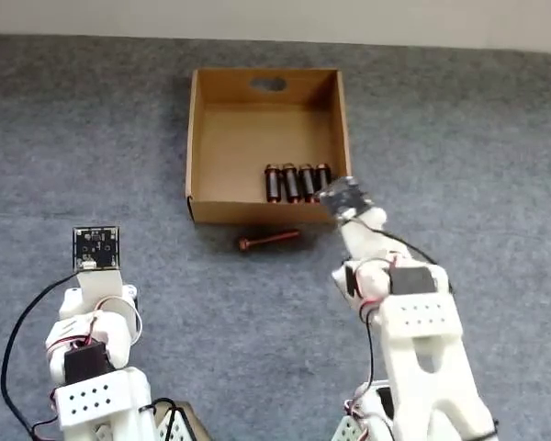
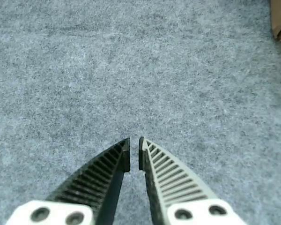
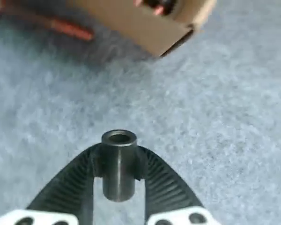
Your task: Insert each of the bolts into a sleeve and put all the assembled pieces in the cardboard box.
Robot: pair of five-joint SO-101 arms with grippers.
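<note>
Nearest the robot, the left gripper [image 2: 134, 152] is seen over bare grey carpet [image 2: 131, 70], its ribbed fingers drawn together with only a sliver of gap at the tips and nothing between them. In the high view its arm is placed at the left of the table, well apart from the box.

On the other side, the right gripper [image 3: 118, 154] is clamped on a dark sleeve [image 3: 118, 168]. The sleeve is pinched by its sides between the two fingers, and its open bore is turned outward past the fingertips. In the high view this arm is stretched forward, and its wrist is found just at the front right corner of the box.

A little farther out, one copper-coloured bolt [image 1: 268, 240] is seen lying flat on the carpet, just in front of the front wall of the box and parallel to it, with its head at the left end.

Beyond it the open cardboard box [image 1: 202, 138] is set on the carpet. Four assembled pieces [image 1: 297, 182] are lined up side by side inside, against the front wall and toward the right corner
</note>
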